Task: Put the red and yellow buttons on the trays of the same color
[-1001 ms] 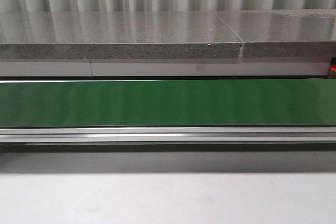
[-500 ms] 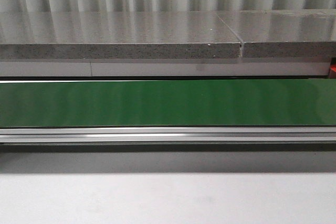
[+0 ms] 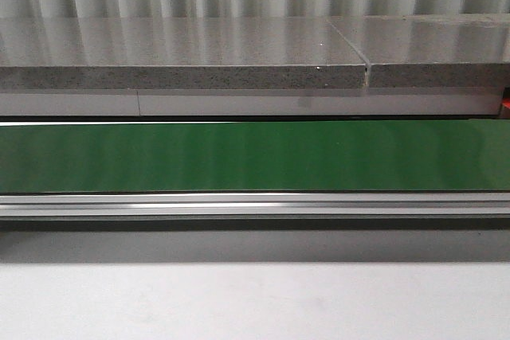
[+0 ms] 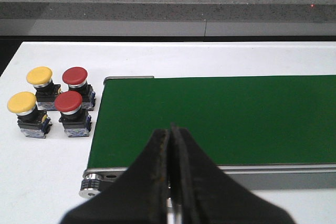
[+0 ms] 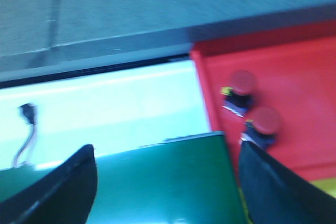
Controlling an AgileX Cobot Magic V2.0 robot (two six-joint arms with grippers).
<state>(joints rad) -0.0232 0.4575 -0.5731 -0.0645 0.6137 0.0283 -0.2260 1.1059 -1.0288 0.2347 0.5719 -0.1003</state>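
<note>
In the left wrist view, two yellow buttons (image 4: 39,76) (image 4: 22,102) and two red buttons (image 4: 75,76) (image 4: 69,102) stand grouped on the white table beside the end of the green conveyor belt (image 4: 220,114). My left gripper (image 4: 171,129) is shut and empty over the belt's near edge. In the blurred right wrist view, a red tray (image 5: 294,77) holds two red buttons (image 5: 243,83) (image 5: 265,120). A sliver of yellow tray (image 5: 325,186) shows below it. My right gripper (image 5: 165,182) is open above the belt end, holding nothing.
The front view shows only the green belt (image 3: 255,157), its metal rail (image 3: 255,205) and a grey stone ledge (image 3: 183,57) behind; no gripper appears there. A small cable (image 5: 26,129) lies on the white table in the right wrist view.
</note>
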